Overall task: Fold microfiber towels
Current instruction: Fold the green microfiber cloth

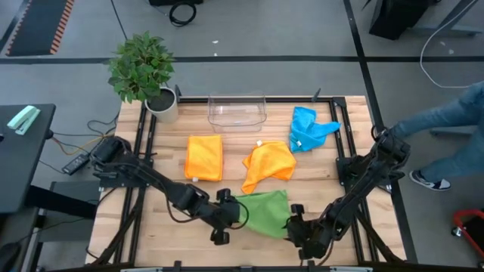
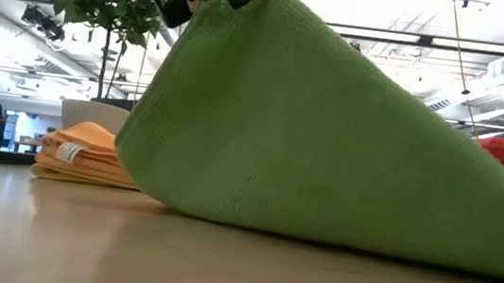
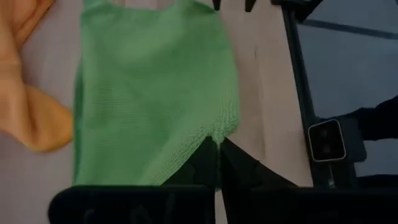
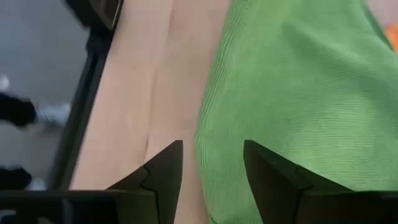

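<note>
Left wrist view shows the left gripper pinching a corner of the green towel, which lies just nearer than the crumpled orange towel (another lies folded beside); the right gripper stands parted at the green towel's edge.

In the low view the green towel fills the picture, hiding most of the table behind it. The person is cut off at the high view's edge.
</note>
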`<act>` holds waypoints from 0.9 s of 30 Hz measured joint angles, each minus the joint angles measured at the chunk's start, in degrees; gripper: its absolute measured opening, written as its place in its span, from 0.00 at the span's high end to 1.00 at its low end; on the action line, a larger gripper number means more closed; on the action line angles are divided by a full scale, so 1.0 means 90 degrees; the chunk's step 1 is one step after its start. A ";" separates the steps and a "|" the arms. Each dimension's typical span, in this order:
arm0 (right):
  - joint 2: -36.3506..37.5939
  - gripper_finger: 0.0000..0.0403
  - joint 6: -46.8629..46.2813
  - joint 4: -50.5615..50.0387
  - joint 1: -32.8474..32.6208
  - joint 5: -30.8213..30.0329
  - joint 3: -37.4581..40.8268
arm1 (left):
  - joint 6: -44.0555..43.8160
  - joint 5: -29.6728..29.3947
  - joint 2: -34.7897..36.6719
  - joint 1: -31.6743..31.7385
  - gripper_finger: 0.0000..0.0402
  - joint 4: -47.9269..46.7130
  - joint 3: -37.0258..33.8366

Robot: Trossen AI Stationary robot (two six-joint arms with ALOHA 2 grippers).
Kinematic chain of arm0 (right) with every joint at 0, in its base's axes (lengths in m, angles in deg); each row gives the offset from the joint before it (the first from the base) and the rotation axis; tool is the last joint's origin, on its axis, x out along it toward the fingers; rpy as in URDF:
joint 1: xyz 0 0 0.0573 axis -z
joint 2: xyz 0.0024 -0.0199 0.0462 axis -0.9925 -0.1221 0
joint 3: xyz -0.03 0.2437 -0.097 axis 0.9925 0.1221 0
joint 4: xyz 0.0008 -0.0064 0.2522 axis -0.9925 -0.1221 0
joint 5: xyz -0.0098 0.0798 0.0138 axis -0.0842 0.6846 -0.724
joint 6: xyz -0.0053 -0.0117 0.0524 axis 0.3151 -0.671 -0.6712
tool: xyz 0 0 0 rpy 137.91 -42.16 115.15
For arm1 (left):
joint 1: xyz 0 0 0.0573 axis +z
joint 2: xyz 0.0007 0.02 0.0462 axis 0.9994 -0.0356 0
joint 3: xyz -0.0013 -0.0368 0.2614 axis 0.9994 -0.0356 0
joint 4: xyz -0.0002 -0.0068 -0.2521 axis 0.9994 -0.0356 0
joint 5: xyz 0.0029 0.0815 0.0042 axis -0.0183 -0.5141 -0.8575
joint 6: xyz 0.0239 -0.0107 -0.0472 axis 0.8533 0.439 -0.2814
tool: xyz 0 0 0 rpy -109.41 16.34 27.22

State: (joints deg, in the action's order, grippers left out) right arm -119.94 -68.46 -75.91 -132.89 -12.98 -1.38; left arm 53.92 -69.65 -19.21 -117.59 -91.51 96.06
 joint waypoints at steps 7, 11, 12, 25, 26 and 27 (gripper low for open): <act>-0.0281 0.56 -0.0553 0.0045 -0.0156 -0.0098 0.0001 | -0.0018 -0.0008 0.0262 0.0284 0.98 0.0087 0.0000; -0.0493 0.56 -0.0719 0.0063 -0.0185 -0.0131 0.0002 | -0.0009 -0.0008 0.0262 0.0333 0.95 0.0074 0.0002; -0.0556 0.56 -0.0793 0.0047 -0.0183 -0.0140 0.0002 | -0.0009 -0.0008 0.0262 0.0331 0.96 0.0076 0.0002; -0.1337 0.57 -0.1752 0.0085 -0.0423 -0.0785 -0.0027 | 0.0106 -0.0002 0.0262 0.0350 0.98 -0.0087 0.0002; -0.1358 0.59 -0.1847 0.0081 -0.0440 -0.0871 -0.0027 | 0.0106 -0.0001 0.0262 0.0350 0.98 -0.0087 0.0002; -0.1366 0.60 -0.1926 0.0067 -0.0443 -0.0936 -0.0027 | 0.0106 -0.0001 0.0262 0.0350 0.98 -0.0089 0.0002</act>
State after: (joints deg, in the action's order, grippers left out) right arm -132.24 -85.79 -75.31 -136.87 -21.41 -1.62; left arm 54.87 -69.67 -16.85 -114.44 -92.31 96.08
